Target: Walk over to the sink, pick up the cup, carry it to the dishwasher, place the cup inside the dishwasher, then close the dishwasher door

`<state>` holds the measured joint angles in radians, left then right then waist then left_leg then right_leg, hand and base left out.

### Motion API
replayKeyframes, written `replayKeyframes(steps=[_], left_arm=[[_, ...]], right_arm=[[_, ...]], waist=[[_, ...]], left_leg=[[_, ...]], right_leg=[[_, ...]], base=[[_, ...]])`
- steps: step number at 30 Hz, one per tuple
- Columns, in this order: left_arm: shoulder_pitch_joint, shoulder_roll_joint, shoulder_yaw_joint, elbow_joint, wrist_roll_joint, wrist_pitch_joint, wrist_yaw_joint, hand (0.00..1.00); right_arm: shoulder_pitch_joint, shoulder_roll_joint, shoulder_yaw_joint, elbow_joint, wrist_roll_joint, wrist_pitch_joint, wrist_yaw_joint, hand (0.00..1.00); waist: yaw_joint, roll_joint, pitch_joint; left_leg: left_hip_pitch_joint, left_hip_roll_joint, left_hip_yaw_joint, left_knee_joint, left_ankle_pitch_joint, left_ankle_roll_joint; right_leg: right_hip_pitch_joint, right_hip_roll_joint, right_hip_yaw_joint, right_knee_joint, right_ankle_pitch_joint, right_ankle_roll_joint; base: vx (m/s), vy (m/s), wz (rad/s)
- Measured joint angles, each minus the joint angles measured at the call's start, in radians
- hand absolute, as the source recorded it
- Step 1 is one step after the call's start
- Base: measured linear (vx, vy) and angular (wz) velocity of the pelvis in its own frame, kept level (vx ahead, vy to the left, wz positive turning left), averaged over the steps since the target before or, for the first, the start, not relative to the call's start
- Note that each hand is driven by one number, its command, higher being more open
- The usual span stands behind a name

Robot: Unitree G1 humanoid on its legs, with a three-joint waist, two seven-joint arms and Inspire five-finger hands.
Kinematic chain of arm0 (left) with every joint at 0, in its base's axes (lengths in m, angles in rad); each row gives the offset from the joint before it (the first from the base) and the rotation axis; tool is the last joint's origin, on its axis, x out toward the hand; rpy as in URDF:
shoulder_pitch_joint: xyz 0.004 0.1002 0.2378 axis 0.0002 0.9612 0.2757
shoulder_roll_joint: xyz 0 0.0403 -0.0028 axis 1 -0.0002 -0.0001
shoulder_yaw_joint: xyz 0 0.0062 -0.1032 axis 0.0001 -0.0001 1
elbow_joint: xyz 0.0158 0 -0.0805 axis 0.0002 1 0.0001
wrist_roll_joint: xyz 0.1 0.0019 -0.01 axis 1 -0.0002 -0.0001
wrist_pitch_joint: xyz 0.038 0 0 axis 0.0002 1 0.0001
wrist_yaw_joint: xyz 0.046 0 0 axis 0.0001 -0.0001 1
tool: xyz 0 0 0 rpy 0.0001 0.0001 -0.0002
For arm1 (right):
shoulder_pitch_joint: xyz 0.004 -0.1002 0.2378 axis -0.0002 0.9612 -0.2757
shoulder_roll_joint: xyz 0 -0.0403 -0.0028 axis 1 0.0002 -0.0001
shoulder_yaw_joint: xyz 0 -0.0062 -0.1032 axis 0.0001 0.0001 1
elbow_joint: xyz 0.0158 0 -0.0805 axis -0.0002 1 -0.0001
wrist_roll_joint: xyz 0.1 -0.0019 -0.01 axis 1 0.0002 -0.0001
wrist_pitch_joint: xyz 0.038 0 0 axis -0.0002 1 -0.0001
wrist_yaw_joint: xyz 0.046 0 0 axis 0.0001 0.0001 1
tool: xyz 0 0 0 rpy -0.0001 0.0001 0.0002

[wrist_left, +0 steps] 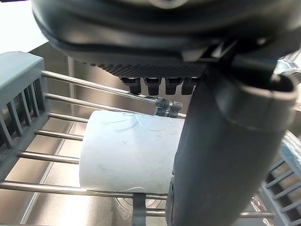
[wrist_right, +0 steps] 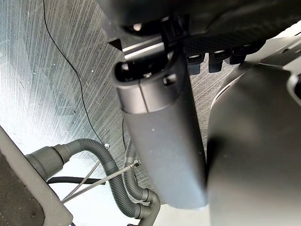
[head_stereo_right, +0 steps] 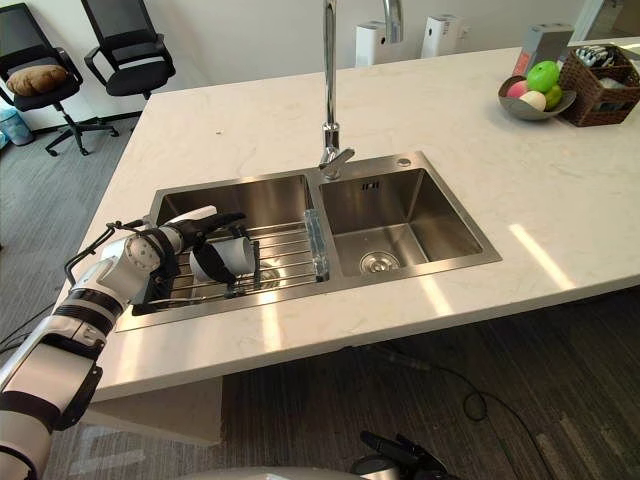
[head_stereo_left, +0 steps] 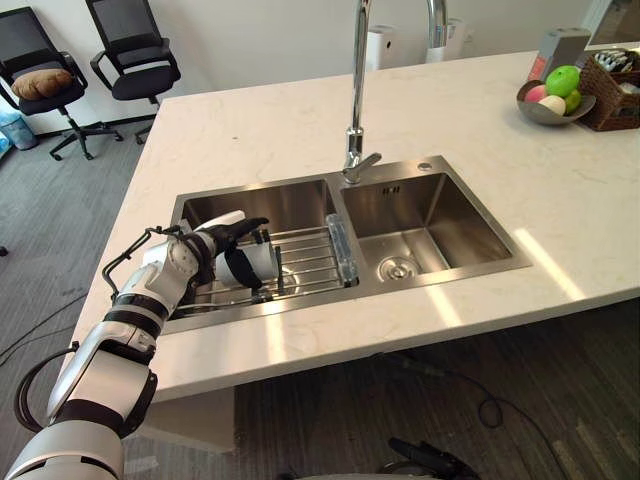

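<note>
Left hand: the dark left hand is held inside the left basin, over the rack.
Left fingers: the fingers are stretched out straight and apart from the thumb; nothing is clamped.
Cup: the white cylindrical cup is laid on its side directly beneath the fingers, between them and the thumb. Whether it is touched cannot be told.
Rack: the rack of thin steel bars is spread under the fingers and the cup and runs on past the fingertips across the basin.
Sink: the stainless steel double sink is set into the bench, with its right basin well beyond the fingertips.
Tap: the tall chrome tap is mounted behind the divider, beyond the fingertips.
Bench: the pale marbled stone bench is seen all round the sink.
Fruit bowl: the grey bowl of fruit is placed far from the fingers, just beside a brown wicker basket.
Right hand: the dark right hand is hung above the grey floor. Its fingers are held loosely straight with nothing in them, and grey ribbed drain hoses are seen past them.
</note>
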<state>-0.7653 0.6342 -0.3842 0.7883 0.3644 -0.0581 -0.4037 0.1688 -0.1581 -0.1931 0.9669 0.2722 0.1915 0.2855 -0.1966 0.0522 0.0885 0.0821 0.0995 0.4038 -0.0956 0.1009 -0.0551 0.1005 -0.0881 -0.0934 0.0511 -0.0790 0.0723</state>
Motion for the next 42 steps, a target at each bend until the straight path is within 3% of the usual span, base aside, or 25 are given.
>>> replayKeyframes(steps=[19, 31, 42], left_arm=[[0.031, 0.031, 0.007, -0.182, -0.030, 0.017, 0.004, 1.00], [0.083, 0.031, 0.009, -0.242, -0.030, 0.072, -0.099, 1.00], [0.084, 0.034, 0.010, -0.247, -0.030, 0.077, -0.124, 1.00]], right_arm=[[0.004, -0.012, -0.017, 0.009, -0.001, 0.003, 0.011, 1.00], [-0.002, -0.020, -0.015, 0.025, 0.000, 0.021, 0.011, 1.00], [-0.002, -0.021, -0.015, 0.025, 0.002, 0.022, 0.011, 1.00]], waist=[[0.023, 0.008, 0.005], [0.047, 0.008, 0.005], [0.047, 0.008, 0.005]], left_leg=[[-0.004, -0.001, -0.037, 0.000, -0.001, -0.002], [-0.005, -0.003, -0.050, 0.000, -0.004, -0.005], [-0.005, 0.000, -0.050, 0.000, -0.004, -0.005]], right_leg=[[0.024, -0.001, -0.044, -0.023, -0.002, -0.001], [0.038, -0.001, -0.064, -0.035, -0.005, -0.001], [0.038, -0.001, -0.064, -0.035, -0.005, -0.001]], base=[[0.00, -0.002, 0.05], [0.01, -0.006, 0.05], [0.00, 0.000, 0.00]])
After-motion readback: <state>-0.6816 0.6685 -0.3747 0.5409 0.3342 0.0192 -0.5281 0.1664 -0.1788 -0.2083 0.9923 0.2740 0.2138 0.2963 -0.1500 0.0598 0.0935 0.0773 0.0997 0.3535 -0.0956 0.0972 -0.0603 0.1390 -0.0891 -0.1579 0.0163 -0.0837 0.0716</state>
